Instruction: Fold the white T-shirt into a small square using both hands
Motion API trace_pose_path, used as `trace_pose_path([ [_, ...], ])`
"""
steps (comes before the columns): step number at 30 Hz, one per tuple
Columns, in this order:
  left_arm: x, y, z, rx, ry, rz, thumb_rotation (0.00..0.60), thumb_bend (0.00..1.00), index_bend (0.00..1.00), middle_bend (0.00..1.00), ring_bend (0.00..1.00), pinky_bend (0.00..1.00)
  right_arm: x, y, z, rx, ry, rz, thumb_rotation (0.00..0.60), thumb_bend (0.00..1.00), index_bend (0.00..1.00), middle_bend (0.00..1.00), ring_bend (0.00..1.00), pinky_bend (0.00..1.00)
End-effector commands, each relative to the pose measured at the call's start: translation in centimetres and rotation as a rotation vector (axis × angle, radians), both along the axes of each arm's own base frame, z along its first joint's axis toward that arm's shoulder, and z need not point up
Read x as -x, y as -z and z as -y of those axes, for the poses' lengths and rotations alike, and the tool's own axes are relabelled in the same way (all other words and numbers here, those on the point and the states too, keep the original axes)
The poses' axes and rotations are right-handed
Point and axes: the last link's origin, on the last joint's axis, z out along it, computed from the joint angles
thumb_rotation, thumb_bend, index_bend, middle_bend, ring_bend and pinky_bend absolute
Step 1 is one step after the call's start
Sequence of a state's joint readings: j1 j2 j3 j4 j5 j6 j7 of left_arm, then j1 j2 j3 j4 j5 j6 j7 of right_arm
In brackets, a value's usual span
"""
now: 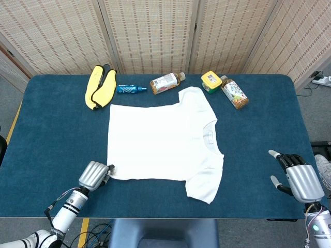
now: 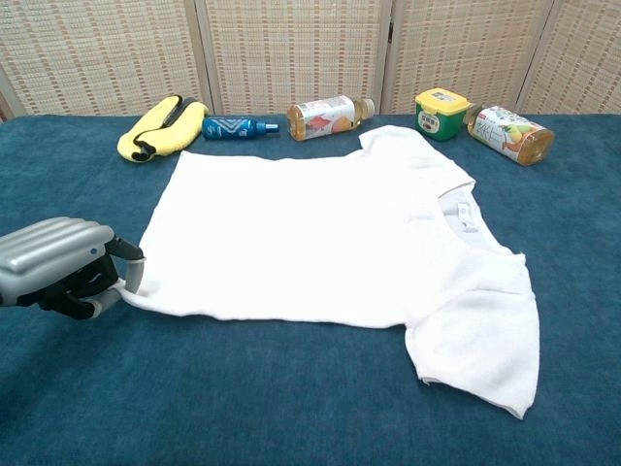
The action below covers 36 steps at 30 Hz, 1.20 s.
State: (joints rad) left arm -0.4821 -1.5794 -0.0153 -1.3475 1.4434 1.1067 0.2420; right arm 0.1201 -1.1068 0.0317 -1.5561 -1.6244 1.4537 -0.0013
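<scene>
Left hand [image 2: 58, 267] (fingers curled) at T-shirt [image 2: 320, 238] corner

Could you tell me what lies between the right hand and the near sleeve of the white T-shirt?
Only bare blue table: in the head view nothing sits between the right hand and the white T-shirt.

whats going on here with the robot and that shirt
A two-armed robot is starting to fold a white T-shirt that lies flat and unfolded on a dark blue table. Its left hand is at the shirt's near-left hem corner, its fingers pinching the edge of the cloth. Its right hand is open over the table's right edge, well clear of the shirt. Plastic bottles, a yellow-lidded green jar and a yellow cloth item lie along the far side, untouched.
</scene>
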Motion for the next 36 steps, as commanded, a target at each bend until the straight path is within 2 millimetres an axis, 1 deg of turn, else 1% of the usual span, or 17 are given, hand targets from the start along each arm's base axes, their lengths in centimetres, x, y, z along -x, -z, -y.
trace_pose_path([
  [1,-0.2,-0.3,0.1,-0.002,0.001,0.003,0.6,0.58,0.57,0.94,0.86,0.97,-0.8,1.1,0.9,-0.042,-0.072,-0.055,0.6,0.33,0.14,0.31,0.34,0.31],
  [4,-0.3,-0.4,0.2,-0.002,0.004,0.003,0.6,0.58,0.57,0.94,0.86,0.97,-1.5,2.5,2.0,-0.074,-0.143,-0.139,0.6,0.34,0.14,0.34,0.35,0.36],
  [6,-0.4,-0.5,0.3,0.001,0.003,0.004,0.6,0.58,0.57,0.94,0.86,0.97,-2.1,3.9,2.7,-0.119,-0.179,-0.164,0.6,0.34,0.16,0.36,0.38,0.4],
  [7,-0.4,-0.5,0.3,0.001,0.002,0.005,0.6,0.58,0.58,0.94,0.86,0.97,-2.3,4.6,3.1,-0.143,-0.197,-0.18,0.6,0.34,0.17,0.38,0.41,0.44],
  [9,-0.4,-0.5,0.4,-0.001,0.001,0.009,0.6,0.58,0.57,0.94,0.86,0.97,-2.6,5.8,3.8,-0.175,-0.22,-0.195,0.6,0.34,0.18,0.44,0.47,0.55],
  [11,-0.4,-0.6,0.4,-0.002,-0.002,0.011,0.6,0.58,0.58,0.94,0.86,0.97,-2.9,7.1,4.5,-0.203,-0.241,-0.194,0.6,0.33,0.22,0.56,0.59,0.73],
  [12,-0.3,-0.6,0.5,-0.002,-0.004,0.013,0.6,0.58,0.58,0.94,0.86,0.97,-3.0,7.6,4.7,-0.215,-0.248,-0.195,0.6,0.32,0.24,0.6,0.63,0.78],
  [13,-0.3,-0.6,0.5,-0.003,-0.007,0.014,0.6,0.57,0.58,0.94,0.86,0.97,-3.2,8.2,5.1,-0.223,-0.262,-0.194,0.6,0.3,0.28,0.67,0.7,0.85],
  [14,-0.2,-0.6,0.6,-0.003,-0.009,0.015,0.6,0.57,0.58,0.94,0.86,0.97,-3.2,8.7,5.3,-0.229,-0.27,-0.193,0.6,0.28,0.31,0.73,0.76,0.91],
  [16,-0.1,-0.7,0.6,-0.004,-0.013,0.015,0.6,0.58,0.58,0.94,0.86,0.97,-3.3,9.6,5.6,-0.243,-0.281,-0.184,0.6,0.24,0.38,0.81,0.85,0.98],
  [17,0.0,-0.7,0.6,-0.004,-0.016,0.015,0.6,0.58,0.57,0.94,0.86,0.97,-3.3,10.1,5.7,-0.249,-0.288,-0.177,0.6,0.22,0.41,0.85,0.89,1.0],
  [19,0.1,-0.7,0.7,-0.004,-0.022,0.016,0.6,0.58,0.57,0.94,0.86,0.97,-3.4,10.9,5.8,-0.259,-0.298,-0.168,0.6,0.21,0.45,0.89,0.93,1.0],
  [22,0.1,-0.7,0.7,-0.004,-0.025,0.019,0.6,0.58,0.57,0.94,0.86,0.97,-3.2,12.1,5.8,-0.297,-0.289,-0.166,0.6,0.2,0.47,0.93,0.98,1.0],
  [27,0.1,-0.7,0.8,-0.004,-0.029,0.022,0.6,0.58,0.57,0.94,0.86,0.97,-3.1,13.3,5.7,-0.352,-0.293,-0.19,0.6,0.2,0.47,0.94,0.99,1.0],
  [31,0.1,-0.6,0.8,0.0,-0.033,0.024,0.6,0.57,0.57,0.94,0.86,0.97,-3.0,14.1,5.6,-0.371,-0.295,-0.186,0.6,0.2,0.5,0.95,1.0,1.0],
  [34,0.1,-0.4,0.9,0.007,-0.039,0.026,0.6,0.57,0.57,0.94,0.86,0.97,-2.9,14.8,5.7,-0.383,-0.282,-0.175,0.6,0.15,0.52,0.96,1.0,1.0],
  [36,0.2,-0.5,0.9,0.005,-0.04,0.025,0.6,0.57,0.57,0.94,0.86,0.97,-2.8,15.0,5.8,-0.384,-0.281,-0.177,0.6,0.14,0.52,0.96,1.0,1.0],
])
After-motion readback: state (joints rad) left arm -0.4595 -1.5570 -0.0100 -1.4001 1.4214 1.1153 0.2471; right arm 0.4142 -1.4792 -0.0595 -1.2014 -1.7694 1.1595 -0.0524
